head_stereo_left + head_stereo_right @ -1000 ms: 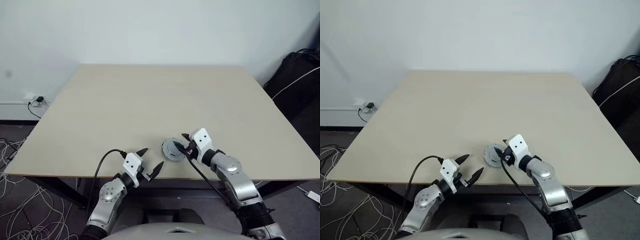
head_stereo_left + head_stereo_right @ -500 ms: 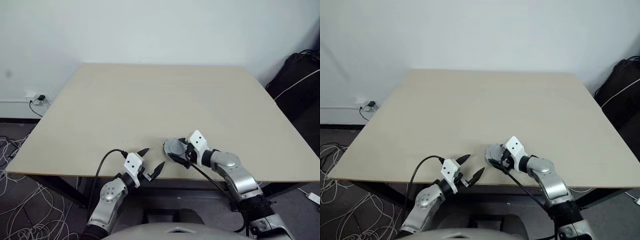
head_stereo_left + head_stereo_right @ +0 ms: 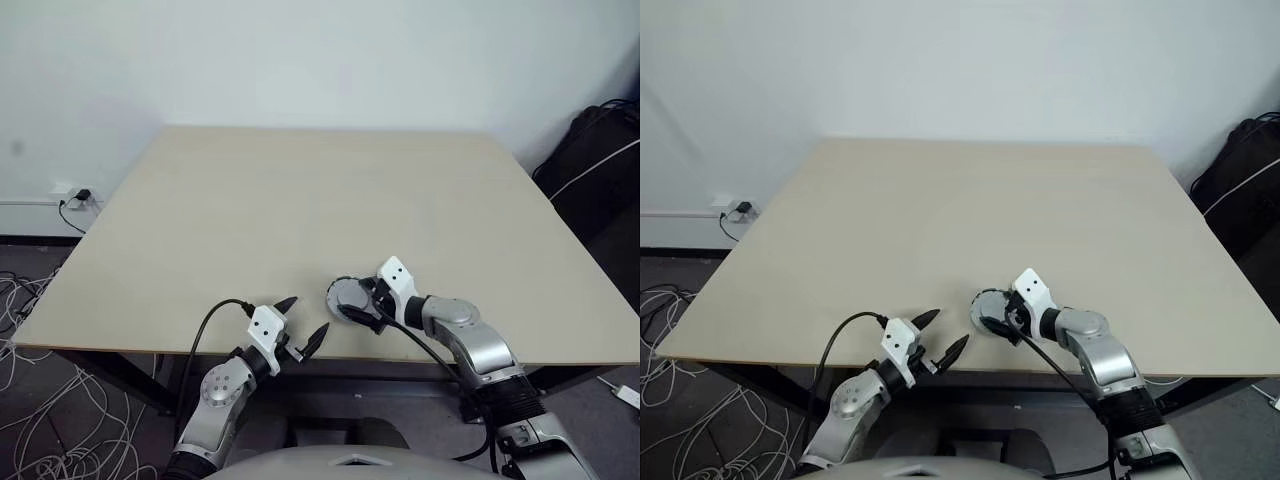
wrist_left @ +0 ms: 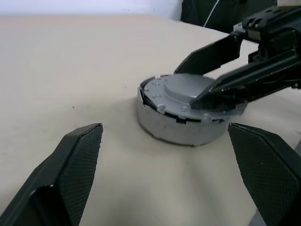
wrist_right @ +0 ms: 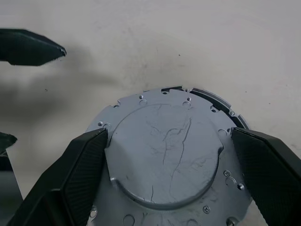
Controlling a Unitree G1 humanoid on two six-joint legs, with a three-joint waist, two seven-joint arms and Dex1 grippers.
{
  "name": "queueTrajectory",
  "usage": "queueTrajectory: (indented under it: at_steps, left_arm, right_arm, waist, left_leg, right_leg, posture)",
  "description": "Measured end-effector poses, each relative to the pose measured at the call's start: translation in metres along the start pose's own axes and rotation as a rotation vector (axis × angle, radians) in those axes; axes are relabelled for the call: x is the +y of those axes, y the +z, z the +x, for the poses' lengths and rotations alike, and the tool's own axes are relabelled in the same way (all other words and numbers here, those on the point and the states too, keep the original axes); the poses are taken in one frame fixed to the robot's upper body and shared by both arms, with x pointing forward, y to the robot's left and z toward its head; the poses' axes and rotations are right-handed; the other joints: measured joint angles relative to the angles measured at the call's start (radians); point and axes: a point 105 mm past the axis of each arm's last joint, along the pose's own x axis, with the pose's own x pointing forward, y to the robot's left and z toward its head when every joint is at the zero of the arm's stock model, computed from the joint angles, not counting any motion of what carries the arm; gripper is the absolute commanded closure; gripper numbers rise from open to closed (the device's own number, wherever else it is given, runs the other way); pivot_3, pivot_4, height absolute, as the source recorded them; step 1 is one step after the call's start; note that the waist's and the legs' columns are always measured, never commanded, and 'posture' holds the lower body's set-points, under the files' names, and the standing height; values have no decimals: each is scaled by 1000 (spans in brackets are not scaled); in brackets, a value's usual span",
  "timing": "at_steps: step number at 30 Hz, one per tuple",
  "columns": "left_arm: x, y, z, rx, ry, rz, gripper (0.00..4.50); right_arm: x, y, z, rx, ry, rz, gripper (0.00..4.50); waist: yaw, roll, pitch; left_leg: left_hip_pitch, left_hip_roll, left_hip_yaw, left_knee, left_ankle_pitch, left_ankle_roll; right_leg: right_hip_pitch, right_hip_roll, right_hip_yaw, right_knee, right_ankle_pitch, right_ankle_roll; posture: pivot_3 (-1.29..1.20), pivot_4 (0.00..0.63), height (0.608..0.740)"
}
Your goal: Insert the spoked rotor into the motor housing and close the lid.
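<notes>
Lid (image 3: 347, 298) and motor housing (image 3: 343, 311) sit stacked low and centre-right in the left eye view, near the table's (image 3: 300, 210) front edge. The right gripper (image 3: 358, 303) reaches over the stack from the right, its black fingers spread to either side of it. The left gripper (image 3: 301, 322) hangs at lower left just above the table's front edge, fingers spread and empty.

From the left wrist, the stack shows at centre: the housing's pale wall (image 4: 174, 127) below, the smooth lid (image 4: 186, 90) with its raised centre on top. A dark gap runs along the lid's left edge, so it may not be fully seated, though I cannot be sure. The right gripper's fingers (image 4: 235, 87) lie across the lid's right side.

Right wrist view looks straight down on the lid (image 5: 164, 155), its own fingers wide at either side, dark housing rim (image 5: 214, 100) peeking at upper right.

Rotor is presumably already inside; closing the lid is the step in hand. Next, the lid likely needs aligning and pressing down evenly.
</notes>
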Motion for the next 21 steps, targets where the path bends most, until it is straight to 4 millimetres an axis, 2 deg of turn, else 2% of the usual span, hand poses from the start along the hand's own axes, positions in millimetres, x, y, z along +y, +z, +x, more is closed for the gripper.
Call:
queueTrajectory:
  at_steps: [2,21]
  left_arm:
    - [0,0,0,0,2,-1,0]
    - [0,-1,0,6,-2,-13,0]
  right_arm:
    - [0,0,1,1,0,0,1189]
    - [3,10,-1,-74,-53,-53,1194]
  waist:
    - [1,0,0]
    - [1,1,0]
  left_leg:
    - [0,0,0,0,0,0]
    - [-1,-1,0,0,0,1]
  right_leg:
    - [0,0,0,0,0,0]
    - [0,-1,0,-1,0,0]
  posture:
    - [0,0,740]
    - [0,0,740]
